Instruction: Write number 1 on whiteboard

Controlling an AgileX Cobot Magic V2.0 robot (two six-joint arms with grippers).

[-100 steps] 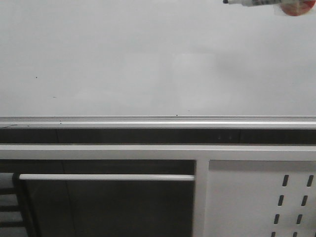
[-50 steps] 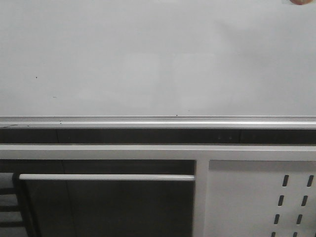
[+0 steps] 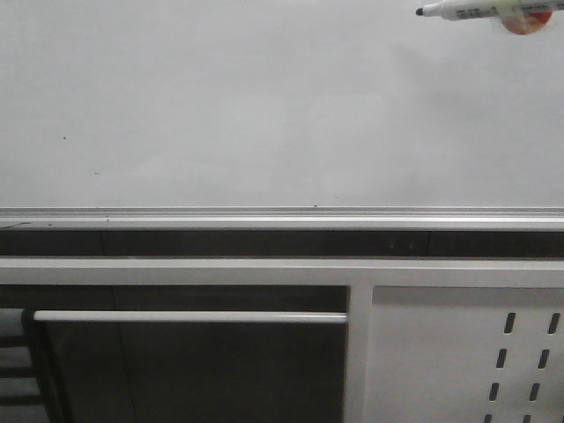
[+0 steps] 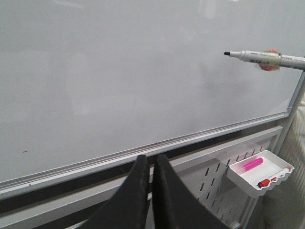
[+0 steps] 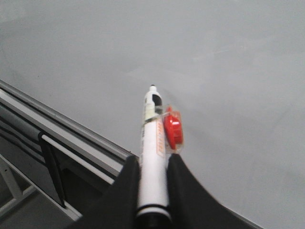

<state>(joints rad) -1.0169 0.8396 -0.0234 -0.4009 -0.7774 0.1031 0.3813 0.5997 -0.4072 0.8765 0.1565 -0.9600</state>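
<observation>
My right fingers (image 5: 151, 179) are clamped on a white marker (image 5: 153, 157), one on each side of its barrel, with its black tip pointing at the whiteboard (image 3: 264, 106). A red piece (image 5: 173, 130) sits against the barrel just ahead of my grip. In the front view the marker (image 3: 480, 11) lies near the board's upper right corner, lying almost level; I cannot tell whether the tip touches the board. The board shows no stroke, only a few tiny specks. My left fingers (image 4: 148, 183) are pressed nearly together on nothing, below the board's silver rail (image 4: 157, 143). Below the rail's right end, a small white tray (image 4: 281, 174) on the perforated panel (image 4: 224, 164) holds a pink pen (image 4: 251, 165).
</observation>
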